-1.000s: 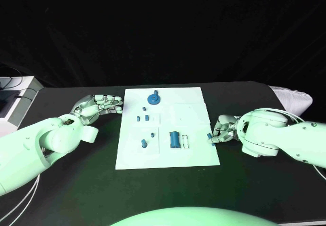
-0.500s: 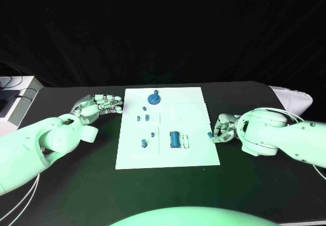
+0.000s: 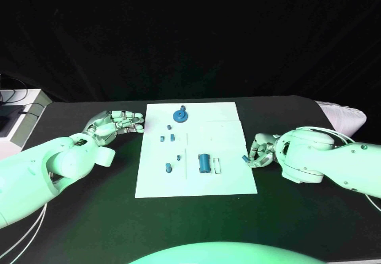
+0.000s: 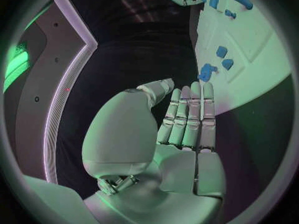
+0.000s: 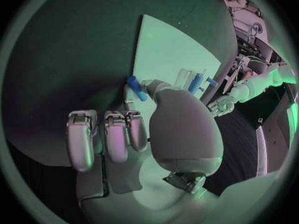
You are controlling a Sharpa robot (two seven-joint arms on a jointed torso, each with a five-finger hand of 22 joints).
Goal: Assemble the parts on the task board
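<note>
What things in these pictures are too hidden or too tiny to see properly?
- Head view: the small blue parts on the task board are too small to tell their shapes.
- Left wrist view: the left hand blocks the table beneath it.

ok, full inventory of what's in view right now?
table: 1, black, under everything.
task board: 1, white, mid-table between the hands.
round part: 1, blue, far end of board.
small parts: several, blue, board's left half.
cylinder part: 1, blue, near middle of board.
peg part: 1, blue, pinched in right hand at board's right edge.
box: 1, white, table's far left edge.
left hand: silver, beside board's left edge, holding nothing.
right hand: silver, holds the peg part.
</note>
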